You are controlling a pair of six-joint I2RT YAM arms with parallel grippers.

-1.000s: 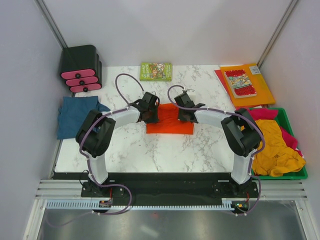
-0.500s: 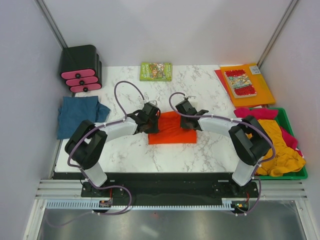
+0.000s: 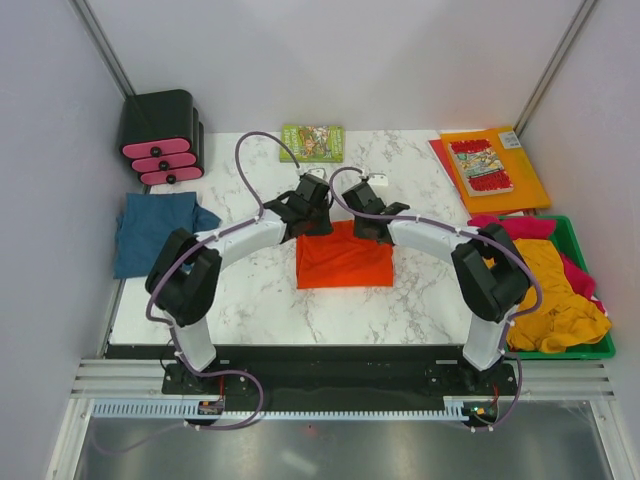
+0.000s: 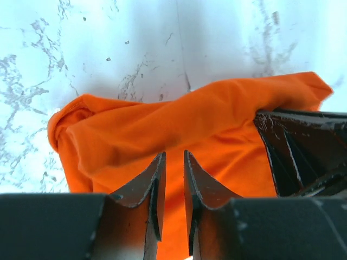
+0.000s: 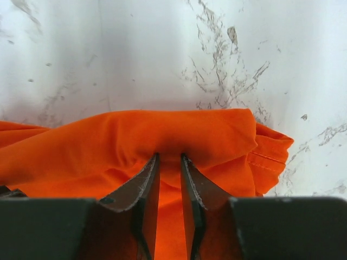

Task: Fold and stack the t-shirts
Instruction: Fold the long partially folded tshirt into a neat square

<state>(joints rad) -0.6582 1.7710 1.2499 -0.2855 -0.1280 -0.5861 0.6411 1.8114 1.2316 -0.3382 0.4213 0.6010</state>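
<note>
The orange t-shirt (image 3: 343,260) lies in a flattened, roughly square fold at the middle of the marble worktop (image 3: 250,310), its far edge lifted into a soft ridge. The left gripper (image 3: 305,214) is at the far left corner of that shirt. In its wrist camera its two fingers are pressed almost together, with the orange cloth beyond their tips and nothing between them. The right gripper (image 3: 369,222) is at the far right corner and is slightly open above the raised edge, not holding it, and the cloth lies beyond its tips. A teal t-shirt (image 3: 155,230) lies crumpled over the left edge of the worktop. A yellow t-shirt (image 3: 550,290) and a pink one (image 3: 525,228) are heaped in a green bin (image 3: 560,352) at the right edge. An orange folder (image 3: 525,185) with a comic book (image 3: 480,165) on it sits at the far right corner. A green book (image 3: 312,142) is at the far edge, and a black set of drawers (image 3: 160,135) with pink fronts is at the far left corner.
</note>
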